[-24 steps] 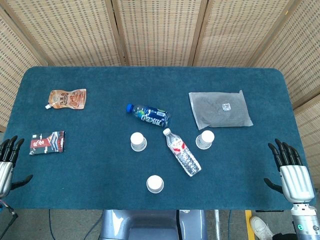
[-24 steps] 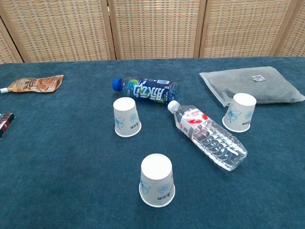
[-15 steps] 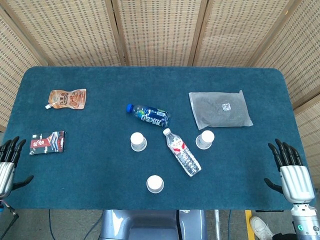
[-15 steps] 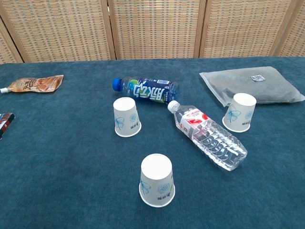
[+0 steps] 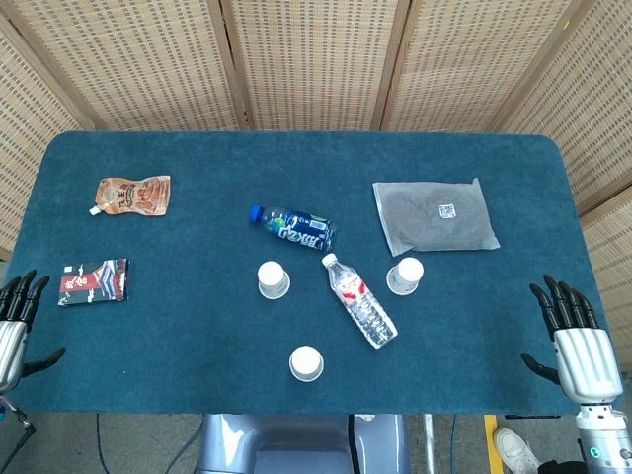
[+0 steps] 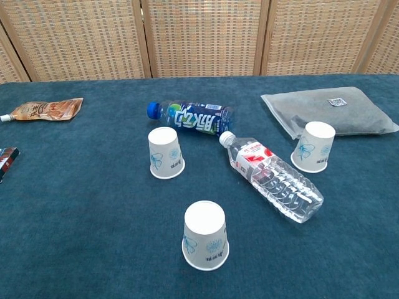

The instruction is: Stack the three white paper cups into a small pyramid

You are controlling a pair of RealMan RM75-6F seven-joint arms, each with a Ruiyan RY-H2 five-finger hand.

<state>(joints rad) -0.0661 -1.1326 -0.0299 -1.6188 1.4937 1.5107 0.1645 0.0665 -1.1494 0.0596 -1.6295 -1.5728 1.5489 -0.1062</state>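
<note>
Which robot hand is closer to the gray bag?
Right. The right hand sits at the table's edge just below and right of the gray bag; the left hand is far across the table.

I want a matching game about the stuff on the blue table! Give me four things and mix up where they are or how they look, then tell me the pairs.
Things:
1. clear water bottle
2. blue-labelled bottle
3. grey packet
4. brown pouch

Descriptions:
A. lies flat at the far left of the table
B. has a blue cap
C. lies on its side between two upside-down paper cups
D. carries a small square code label

Pairs: 1-C, 2-B, 3-D, 4-A
</note>
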